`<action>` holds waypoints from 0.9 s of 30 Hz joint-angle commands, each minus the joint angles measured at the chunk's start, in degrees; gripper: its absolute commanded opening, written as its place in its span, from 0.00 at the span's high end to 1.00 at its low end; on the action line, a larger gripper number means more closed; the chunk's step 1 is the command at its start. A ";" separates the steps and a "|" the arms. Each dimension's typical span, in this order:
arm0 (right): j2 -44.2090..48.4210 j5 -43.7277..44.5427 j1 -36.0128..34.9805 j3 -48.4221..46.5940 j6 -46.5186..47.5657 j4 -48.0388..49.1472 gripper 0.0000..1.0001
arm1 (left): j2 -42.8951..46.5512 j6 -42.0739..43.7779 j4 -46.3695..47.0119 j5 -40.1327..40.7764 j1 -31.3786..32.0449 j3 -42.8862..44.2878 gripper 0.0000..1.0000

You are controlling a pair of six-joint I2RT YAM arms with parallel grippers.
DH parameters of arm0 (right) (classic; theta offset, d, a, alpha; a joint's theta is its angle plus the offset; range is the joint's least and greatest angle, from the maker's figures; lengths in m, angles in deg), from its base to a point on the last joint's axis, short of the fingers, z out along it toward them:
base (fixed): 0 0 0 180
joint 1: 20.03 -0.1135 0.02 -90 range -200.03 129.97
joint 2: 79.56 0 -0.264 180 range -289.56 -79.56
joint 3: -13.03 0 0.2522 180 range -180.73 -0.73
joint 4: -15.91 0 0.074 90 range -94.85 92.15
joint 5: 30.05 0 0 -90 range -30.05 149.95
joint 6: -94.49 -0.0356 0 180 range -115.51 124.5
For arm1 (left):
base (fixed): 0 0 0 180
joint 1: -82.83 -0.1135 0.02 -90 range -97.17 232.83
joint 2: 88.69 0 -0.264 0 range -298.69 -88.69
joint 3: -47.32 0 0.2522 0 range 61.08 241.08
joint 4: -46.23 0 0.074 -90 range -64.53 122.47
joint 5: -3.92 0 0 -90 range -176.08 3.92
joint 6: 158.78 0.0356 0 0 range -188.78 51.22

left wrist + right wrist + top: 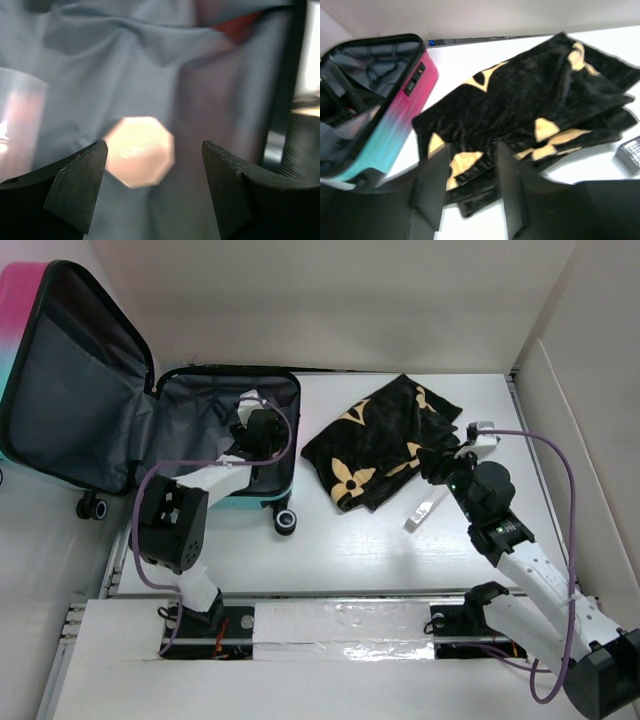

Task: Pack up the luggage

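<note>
Two grippers: both have fingers apart, nothing clamped in either.
left gripper (pixel 155 150): jaws spread wide, the gap between them empty. It is lowered into the luggage (pixel 230 370), inside the base shell at far left of the table (pixel 350 560). Grey lining (pixel 125 75) shows just beyond the fingertips.
right gripper (pixel 472 170): jaws partly apart, tips over the near edge of the black cloth (pixel 530 100). They do not touch the pile.
luggage, lie: open. The base shell lies flat on the table and the lid (pixel 75 390) is tipped up at far left, lining facing right. From the right wrist the pink-to-teal side wall (pixel 405 120) is to the left of the right gripper, well apart, with the cloth between.
wheels (pixel 287 522): black and white, at the near side of the shell; one more sits under the lid.
black cloth, lie: folded, gold flower motifs, right of the luggage and just beside it, not inside.
small block (pixel 420 512): pale, on the table near the right gripper, close to the cloth's near edge. It is cut off at the right edge of the right wrist view; kind unclear.
hard to read: left wrist view is blurred, with a pale octagonal object between the fingers and a red-orange patch at top right, unidentified. From above, the left arm covers part of the shell's floor.
cables (pixel 560 500): purple, looping along each arm.
</note>
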 commanded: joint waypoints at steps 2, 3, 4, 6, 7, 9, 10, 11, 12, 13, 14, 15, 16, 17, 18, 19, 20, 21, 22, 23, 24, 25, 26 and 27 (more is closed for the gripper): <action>2.57 0.30 0.05 0.36 -0.12 2.29 0.79 | 7.46 1.48 6.81 -5.74 7.12 -0.72 0.29; 3.45 1.87 0.05 0.71 -0.47 2.64 0.99 | 8.34 3.49 7.51 -5.66 9.16 -0.63 0.33; 3.80 2.32 0.05 0.97 -0.56 2.90 1.00 | 8.70 4.38 7.87 -5.05 11.26 -0.72 0.35; 5.99 4.07 0.05 1.07 -0.73 1.76 1.00 | 9.40 5.87 8.83 -5.21 17.33 -0.81 0.42; 6.88 5.48 0.05 1.15 -0.82 1.06 1.00 | 9.40 6.31 9.27 -5.83 19.09 -0.80 0.46; 8.55 9.86 0.05 2.20 -1.69 0.26 0.98 | 8.70 8.51 11.29 -7.58 23.91 -0.63 0.51; 10.03 10.50 0.05 2.73 -1.70 0.70 0.96 | 8.35 9.39 13.30 -9.76 25.51 -0.45 0.51; 10.74 10.59 0.05 3.00 -1.70 0.79 0.93 | 6.95 12.00 14.28 -11.18 27.00 -0.28 0.51; 11.45 10.68 0.05 3.17 -1.61 0.79 0.90 | 5.98 13.34 15.07 -12.50 30.24 0.24 0.49; 12.15 11.37 0.05 3.26 -1.79 0.53 0.89 | 4.84 14.65 15.34 -13.64 31.92 2.08 0.48; 13.29 12.08 0.05 3.35 -2.05 -0.34 0.89 | 3.53 16.06 14.90 -14.44 33.42 3.66 0.45; 14.08 13.04 0.05 3.52 -3.27 -0.78 0.89 | -0.05 18.86 13.77 -15.32 34.83 5.59 0.39; 14.79 14.18 0.05 4.14 -3.54 -0.79 0.89 | -1.92 19.93 12.02 -16.02 37.45 10.40 0.36; 16.36 14.28 0.05 4.49 -3.46 -0.44 0.89 | -4.02 20.72 9.13 -15.59 38.78 12.79 0.34; 17.16 14.28 0.05 4.49 -2.85 -0.52 0.89 | -7.87 22.12 8.14 -15.24 39.84 14.82 0.30; 17.78 14.72 0.05 4.41 -2.67 -0.79 0.89 | -9.65 22.57 7.44 -15.24 41.68 18.41 0.29; 18.22 15.07 0.05 4.32 -2.58 -1.49 0.88 | -11.41 22.75 6.12 -15.41 42.39 20.18 0.29; 18.74 15.59 0.05 4.40 -2.58 -1.58 0.88 | -14.65 22.93 5.42 -15.76 43.01 21.77 0.28; 18.84 16.12 0.05 4.41 -2.67 -1.58 0.87 | -15.90 23.54 4.89 -16.37 43.01 24.57 0.28; 18.84 16.04 0.05 4.14 -2.67 -2.10 0.86 | -17.22 23.89 4.36 -16.38 43.97 25.73 0.28; 18.84 16.21 0.57 3.45 -2.75 -3.41 0.83 | -19.67 24.33 3.66 -15.60 44.59 27.91 0.28; 19.19 16.82 0.57 3.44 -3.10 -3.43 0.82 | -20.73 24.34 3.65 -15.33 44.60 29.15 0.29; 19.54 17.79 0.57 3.00 -3.63 -5.17 0.78 | -21.96 24.51 2.00 -15.06 44.60 30.47 0.29; 20.15 18.67 0.57 3.26 -3.98 -5.18 0.68 | -23.80 24.51 1.28 -14.71 44.60 31.70 0.29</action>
